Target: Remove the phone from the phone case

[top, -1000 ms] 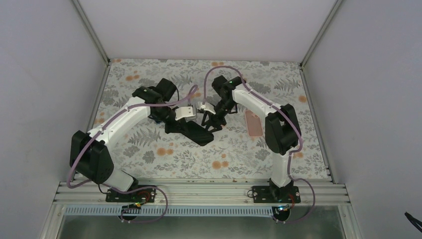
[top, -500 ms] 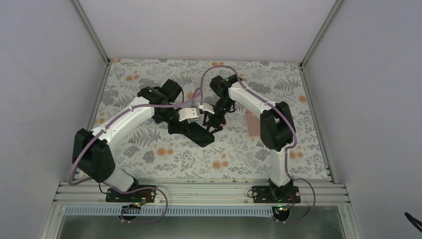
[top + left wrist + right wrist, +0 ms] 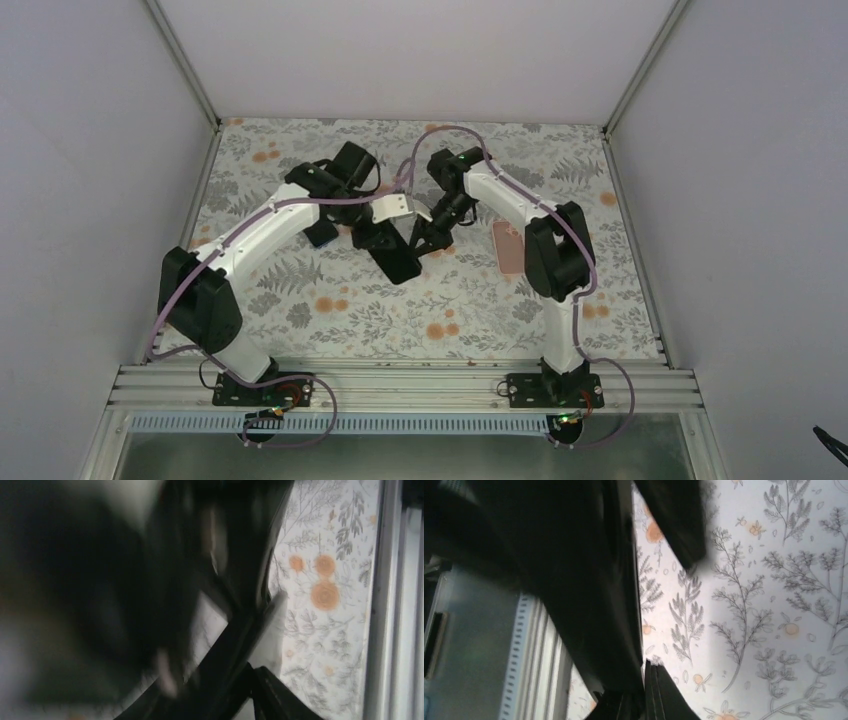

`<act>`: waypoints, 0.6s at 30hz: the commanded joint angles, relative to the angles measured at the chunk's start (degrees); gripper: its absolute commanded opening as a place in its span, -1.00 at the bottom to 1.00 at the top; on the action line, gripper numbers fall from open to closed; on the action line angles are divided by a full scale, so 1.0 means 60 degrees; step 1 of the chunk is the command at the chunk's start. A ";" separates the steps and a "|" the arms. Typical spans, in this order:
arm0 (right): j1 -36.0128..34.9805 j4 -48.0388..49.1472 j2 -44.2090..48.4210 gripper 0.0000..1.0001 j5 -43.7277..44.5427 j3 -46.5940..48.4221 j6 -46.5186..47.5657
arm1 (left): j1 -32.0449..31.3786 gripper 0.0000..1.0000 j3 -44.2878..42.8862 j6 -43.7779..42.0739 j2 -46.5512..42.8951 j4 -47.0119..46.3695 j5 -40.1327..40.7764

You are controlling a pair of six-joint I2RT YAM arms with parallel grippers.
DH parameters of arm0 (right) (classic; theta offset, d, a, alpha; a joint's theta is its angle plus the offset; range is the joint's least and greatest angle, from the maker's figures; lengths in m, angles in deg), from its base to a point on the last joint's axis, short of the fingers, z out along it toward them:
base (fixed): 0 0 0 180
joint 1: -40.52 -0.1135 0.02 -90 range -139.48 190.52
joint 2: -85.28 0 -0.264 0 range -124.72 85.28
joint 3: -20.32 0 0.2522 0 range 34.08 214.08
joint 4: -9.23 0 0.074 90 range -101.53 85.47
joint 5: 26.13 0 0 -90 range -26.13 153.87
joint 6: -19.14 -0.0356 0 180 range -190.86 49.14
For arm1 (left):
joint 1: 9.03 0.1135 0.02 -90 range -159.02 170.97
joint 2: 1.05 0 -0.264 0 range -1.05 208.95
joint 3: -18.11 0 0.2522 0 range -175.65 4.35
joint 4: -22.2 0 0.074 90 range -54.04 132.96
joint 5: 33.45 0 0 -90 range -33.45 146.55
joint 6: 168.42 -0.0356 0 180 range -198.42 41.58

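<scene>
A flat black slab [image 3: 398, 262], the phone in its black case as far as I can tell, lies slanted at mid-table between the two arms. My left gripper [image 3: 383, 238] is at its far left end. The left wrist view is blurred: the slab [image 3: 235, 645] crosses it diagonally beside one dark finger [image 3: 272, 692], and the jaw gap does not show. My right gripper [image 3: 422, 240] meets the slab's right edge. In the right wrist view the slab [image 3: 589, 605] fills the left side, and the gripper [image 3: 649, 680] is shut on its thin edge.
A flat pink rectangle [image 3: 510, 250] lies on the floral table [image 3: 330, 320] to the right, partly hidden by the right arm. White walls close in the left, back and right sides. An aluminium rail [image 3: 400, 385] runs along the near edge.
The left arm has swung toward the back and right, turning the slab more lengthwise. The right gripper, open wider half a second ago, has closed at the slab's edge.
</scene>
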 commanded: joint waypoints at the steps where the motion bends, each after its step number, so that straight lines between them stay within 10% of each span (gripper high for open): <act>1: -0.0687 0.0356 0.0837 -0.92 -0.4579 0.0327 -0.0627 | -0.0428 -0.04 -0.1060 0.0144 0.0221 -0.4540 -0.1109; 7: -0.0340 0.0356 0.1161 -0.93 -0.4539 -0.0012 -0.0649 | -0.0355 0.95 -0.0920 0.0223 -0.0118 -0.4530 -0.0787; 18: 0.0419 0.0917 0.0852 -0.93 -0.3834 0.0061 -0.1733 | -0.0221 1.00 -0.0998 -0.0011 -0.1172 -0.4381 0.0220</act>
